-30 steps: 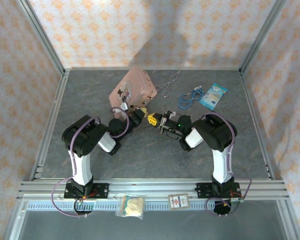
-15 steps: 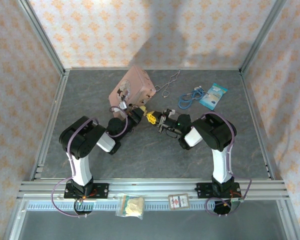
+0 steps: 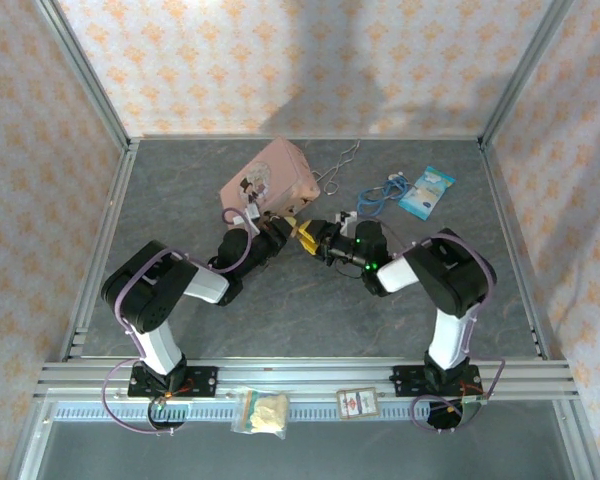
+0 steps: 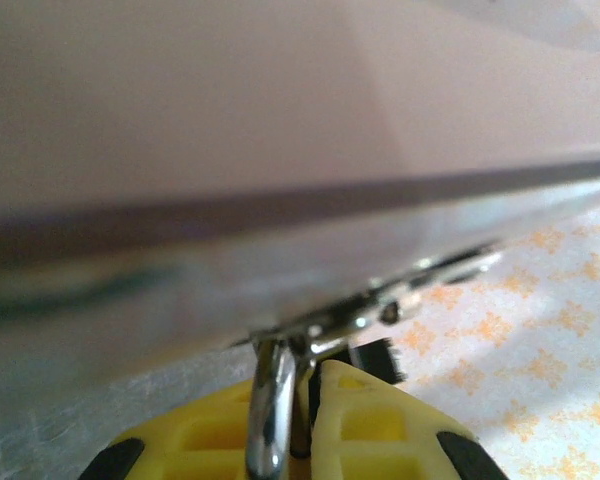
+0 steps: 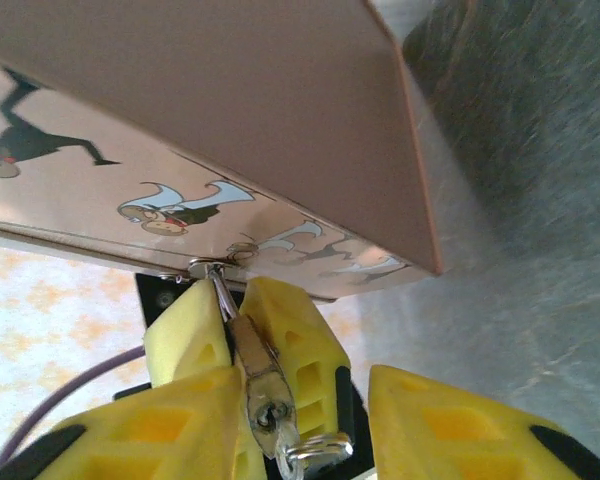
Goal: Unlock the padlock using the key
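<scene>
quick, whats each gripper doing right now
left gripper: closed on the padlock
right gripper: open

Pink tin (image 3: 270, 180) on my grey surface (image 3: 310, 310).
Wire loop (image 3: 338, 165), blue cord (image 3: 383, 192) and packet (image 3: 427, 191) lie to its right.

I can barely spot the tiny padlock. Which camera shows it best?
The right wrist view: the padlock is sharp, hooked to the pink tin, keyhole end visible. The left wrist view shows a blurred silver part; the top view, hardly a speck.
</scene>
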Motion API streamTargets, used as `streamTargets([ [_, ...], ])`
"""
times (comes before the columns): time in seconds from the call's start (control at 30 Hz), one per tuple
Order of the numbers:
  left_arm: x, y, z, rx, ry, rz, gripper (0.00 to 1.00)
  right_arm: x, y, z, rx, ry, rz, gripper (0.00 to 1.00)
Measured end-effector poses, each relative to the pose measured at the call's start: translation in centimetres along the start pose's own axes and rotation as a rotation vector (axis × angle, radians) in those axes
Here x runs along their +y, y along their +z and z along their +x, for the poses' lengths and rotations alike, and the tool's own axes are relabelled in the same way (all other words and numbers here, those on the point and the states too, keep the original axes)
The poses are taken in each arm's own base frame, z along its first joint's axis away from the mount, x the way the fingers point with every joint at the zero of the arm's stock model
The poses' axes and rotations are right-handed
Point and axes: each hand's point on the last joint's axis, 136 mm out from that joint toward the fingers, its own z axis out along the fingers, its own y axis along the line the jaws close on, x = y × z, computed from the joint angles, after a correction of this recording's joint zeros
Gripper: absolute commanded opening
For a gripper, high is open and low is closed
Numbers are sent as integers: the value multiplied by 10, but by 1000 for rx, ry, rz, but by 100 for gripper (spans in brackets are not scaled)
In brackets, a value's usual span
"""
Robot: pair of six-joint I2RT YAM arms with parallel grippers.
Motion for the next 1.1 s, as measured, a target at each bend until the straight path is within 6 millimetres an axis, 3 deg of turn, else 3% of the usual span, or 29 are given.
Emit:
streamTargets([
  [0.3,10,0,11,51,-54,-46,0,9,-22,-7,-74,-313,132,42],
  [0.53,13,2,13,61,-86,-64,0,-8,-31,10,-54,-541,294,38],
  [0.67,15,2,14,72,-92,-83,0,-22,-29,16,-21,-679,419,37],
  [0.9,16,4,16,91,-92,-113,0,15,-10,22,43,-1040,520,36],
  [1.1,22,5,17,103,-70,-150,0,6,-8,20,133,-1191,632,35],
])
